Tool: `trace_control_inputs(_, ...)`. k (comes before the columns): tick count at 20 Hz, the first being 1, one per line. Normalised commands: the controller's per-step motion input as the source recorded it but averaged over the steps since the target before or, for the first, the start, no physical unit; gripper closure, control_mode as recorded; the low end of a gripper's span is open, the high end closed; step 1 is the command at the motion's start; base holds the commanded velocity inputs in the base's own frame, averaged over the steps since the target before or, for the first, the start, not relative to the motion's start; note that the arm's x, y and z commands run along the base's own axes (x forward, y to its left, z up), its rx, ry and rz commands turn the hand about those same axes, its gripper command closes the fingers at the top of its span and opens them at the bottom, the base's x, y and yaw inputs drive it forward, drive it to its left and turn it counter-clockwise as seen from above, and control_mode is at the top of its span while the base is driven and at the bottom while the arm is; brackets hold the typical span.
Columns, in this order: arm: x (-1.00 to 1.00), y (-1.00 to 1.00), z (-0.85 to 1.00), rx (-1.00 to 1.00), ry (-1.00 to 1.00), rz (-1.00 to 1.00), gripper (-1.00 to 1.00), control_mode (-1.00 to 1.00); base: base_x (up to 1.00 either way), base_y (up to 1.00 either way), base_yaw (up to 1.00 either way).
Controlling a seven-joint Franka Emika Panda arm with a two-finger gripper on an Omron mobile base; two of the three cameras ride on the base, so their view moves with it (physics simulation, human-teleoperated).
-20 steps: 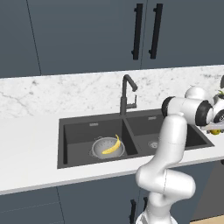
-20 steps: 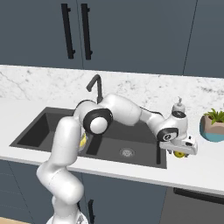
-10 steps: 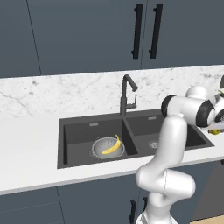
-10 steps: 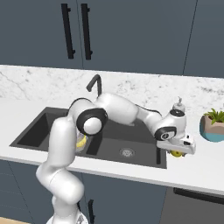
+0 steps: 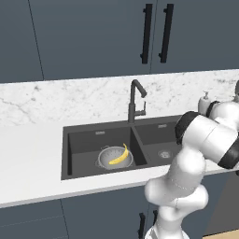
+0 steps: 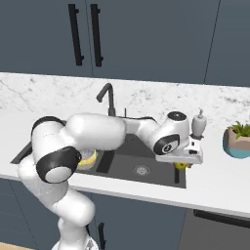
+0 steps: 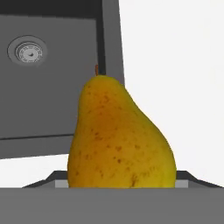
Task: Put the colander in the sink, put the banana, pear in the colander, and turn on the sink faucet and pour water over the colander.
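Tool (image 6: pixel 181 164) closed around the pear (image 7: pixel 120 138) at the sink's (image 5: pixel 79 140) right edge, banana (image 5: pixel 119 156) seen lying in the colander (image 5: pixel 108 154) in the left basin.

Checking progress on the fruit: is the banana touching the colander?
Touching. In the left base view the banana lies inside the colander, resting across its bowl in the left basin of the sink, with no gap under it.

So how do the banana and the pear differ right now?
The banana is long and curved, and lies in the colander in the sink; the pear is plump and sits between the gripper fingers by the sink's edge. Banana plain yellow, pear orange-tinged, speckled. Both are fruit.
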Motion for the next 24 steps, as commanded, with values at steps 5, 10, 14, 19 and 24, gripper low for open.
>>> trace_control_inputs(5, -0.23, 1.00, 0.34, -0.15, -0.21, 0.17, 1.00, -1.00, 0.00, 0.00, 0.00)
trace_control_inputs(10, 0.00, 1.00, 0.58, -0.05, -0.01, 0.16, 1.00, -1.00, 0.00, 0.00, 0.00)
trace_control_inputs(14, 0.01, 1.00, 0.46, 0.00, 0.20, 0.16, 1.00, -1.00, 0.00, 0.00, 0.00)
trace_control_inputs(19, 0.09, 1.00, 0.22, 0.00, 0.27, 0.17, 1.00, -1.00, 0.00, 0.00, 0.00)
trace_control_inputs(24, 0.19, 1.00, 0.00, 0.00, 0.17, 0.21, 1.00, -1.00, 0.00, 0.00, 0.00)
